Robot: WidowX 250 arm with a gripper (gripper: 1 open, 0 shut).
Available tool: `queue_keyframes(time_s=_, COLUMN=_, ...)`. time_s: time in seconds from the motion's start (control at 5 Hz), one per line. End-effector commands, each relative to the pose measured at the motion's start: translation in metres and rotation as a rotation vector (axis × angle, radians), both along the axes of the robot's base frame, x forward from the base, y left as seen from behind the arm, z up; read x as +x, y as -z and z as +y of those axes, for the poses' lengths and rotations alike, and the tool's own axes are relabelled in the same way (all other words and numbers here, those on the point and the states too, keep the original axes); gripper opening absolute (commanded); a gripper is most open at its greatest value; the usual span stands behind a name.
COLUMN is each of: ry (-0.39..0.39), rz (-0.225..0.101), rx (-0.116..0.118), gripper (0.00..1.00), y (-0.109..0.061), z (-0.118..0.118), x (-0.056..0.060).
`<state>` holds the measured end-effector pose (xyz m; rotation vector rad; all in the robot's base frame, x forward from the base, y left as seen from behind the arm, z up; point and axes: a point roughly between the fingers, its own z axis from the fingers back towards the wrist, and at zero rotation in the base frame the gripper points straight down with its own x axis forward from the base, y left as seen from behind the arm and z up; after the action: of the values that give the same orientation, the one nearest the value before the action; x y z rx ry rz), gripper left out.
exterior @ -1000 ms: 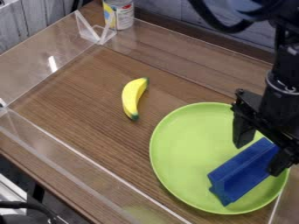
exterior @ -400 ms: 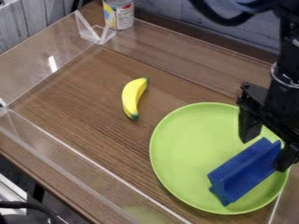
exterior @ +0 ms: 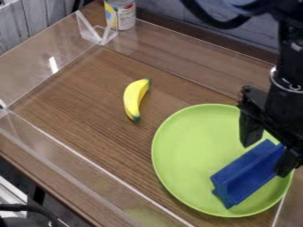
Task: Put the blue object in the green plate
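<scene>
The blue object [exterior: 246,176] lies inside the green plate [exterior: 190,151] at its right side, one end pointing toward the plate's front rim. My gripper [exterior: 270,142] hangs just above the block's far end. Its two dark fingers [exterior: 251,129] stand apart, open, and hold nothing. The black arm rises from it toward the top right corner.
A yellow banana [exterior: 136,97] lies on the wooden tabletop left of the plate. Clear plastic walls [exterior: 48,62] fence the table on the left and front. A clear stand [exterior: 97,28] and a white bottle [exterior: 119,12] sit at the back.
The gripper has risen slightly off the blue block and shifted a little; the block stays resting in the plate.
</scene>
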<state>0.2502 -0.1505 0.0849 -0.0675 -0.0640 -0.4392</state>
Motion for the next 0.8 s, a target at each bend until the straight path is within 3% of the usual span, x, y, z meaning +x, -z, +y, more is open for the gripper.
queue_keyframes(time_s=0.0, ry=-0.002, rz=-0.059, rx=-0.029, gripper=1.0, y=-0.015, z=0.0, x=0.004)
queue_keyframes(time_s=0.4, ry=-0.004, rz=-0.074, rx=-0.027, gripper=1.0, y=-0.013, z=0.002, x=0.006)
queue_keyframes(time_s=0.6, ry=-0.025, rz=-0.096, rx=-0.024, gripper=1.0, y=-0.028, z=0.016, x=0.012)
